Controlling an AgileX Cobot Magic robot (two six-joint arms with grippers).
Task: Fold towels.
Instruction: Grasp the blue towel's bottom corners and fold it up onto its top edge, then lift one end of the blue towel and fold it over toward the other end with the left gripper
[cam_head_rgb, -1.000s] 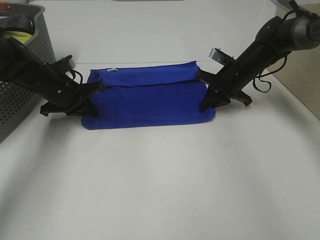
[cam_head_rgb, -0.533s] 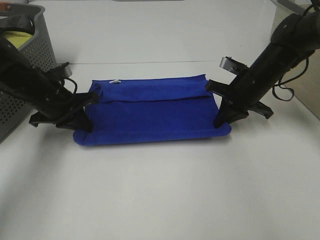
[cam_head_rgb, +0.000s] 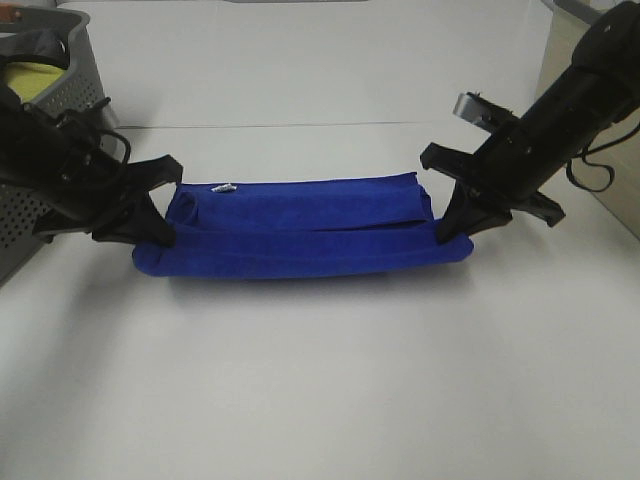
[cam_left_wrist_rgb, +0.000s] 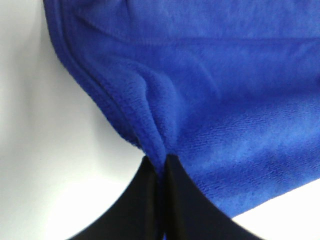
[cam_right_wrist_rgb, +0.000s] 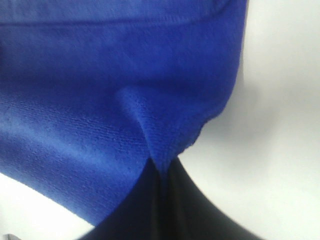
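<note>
The royal-blue towel (cam_head_rgb: 300, 232) hangs stretched between my two grippers above the white table, folded lengthwise, with its small white tag (cam_head_rgb: 224, 187) near the far left corner. My left gripper (cam_head_rgb: 160, 235) is shut on the towel's left end; the left wrist view shows the fingers (cam_left_wrist_rgb: 145, 200) pinching the plush cloth (cam_left_wrist_rgb: 225, 100). My right gripper (cam_head_rgb: 447, 232) is shut on the towel's right end; the right wrist view shows the cloth (cam_right_wrist_rgb: 100, 85) pinched between the fingers (cam_right_wrist_rgb: 150, 200).
A grey perforated basket (cam_head_rgb: 50, 110) stands at the far left behind my left arm, with a yellow-green cloth (cam_head_rgb: 25, 80) and a dark cloth (cam_head_rgb: 35, 45) inside. The white table (cam_head_rgb: 320, 380) spreads in front. A tan bin stands at the far right (cam_head_rgb: 560, 30).
Both grippers have lifted and pulled apart with the towel ends. The towel has gone from lying flat and wide to a narrower, taut, raised band.
</note>
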